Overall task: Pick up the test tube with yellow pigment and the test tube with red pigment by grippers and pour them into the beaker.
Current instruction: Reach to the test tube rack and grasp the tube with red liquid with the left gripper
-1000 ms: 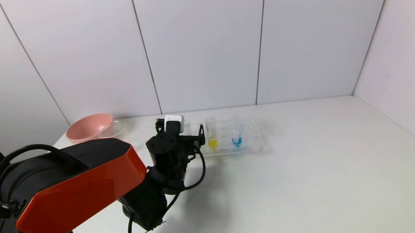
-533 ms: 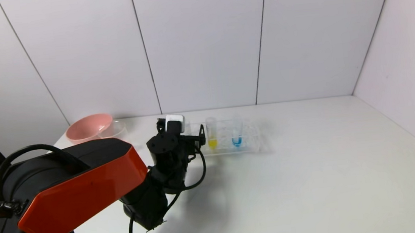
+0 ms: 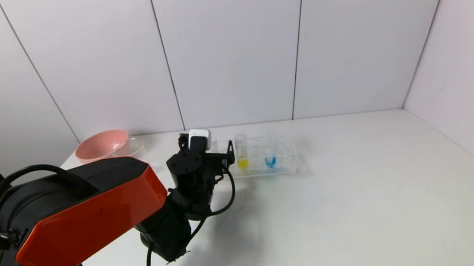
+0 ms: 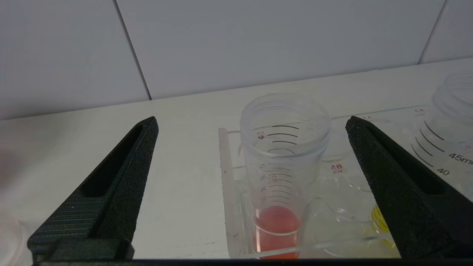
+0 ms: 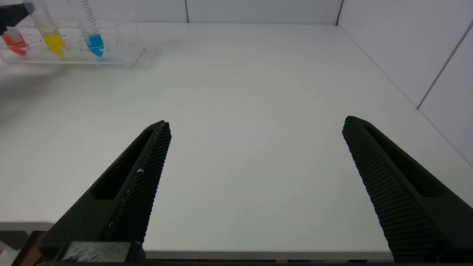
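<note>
Hardly anything is shifting since a moment ago: the left gripper (image 4: 251, 184) is still hovering wide open around the red tube (image 4: 282, 177), which is standing untouched in the rack (image 3: 286, 167) beside the yellow tube (image 3: 242, 152). Nothing is poured yet; the beaker (image 3: 131, 151) is waiting by the pink bowl (image 3: 101, 145). The right gripper (image 5: 255, 192) is idling wide open, well apart.

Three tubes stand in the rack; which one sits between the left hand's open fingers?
The test tube with red pigment, at the rack's end. The left hand straddles it without touching; the yellow tube and blue tube stand farther along.
</note>
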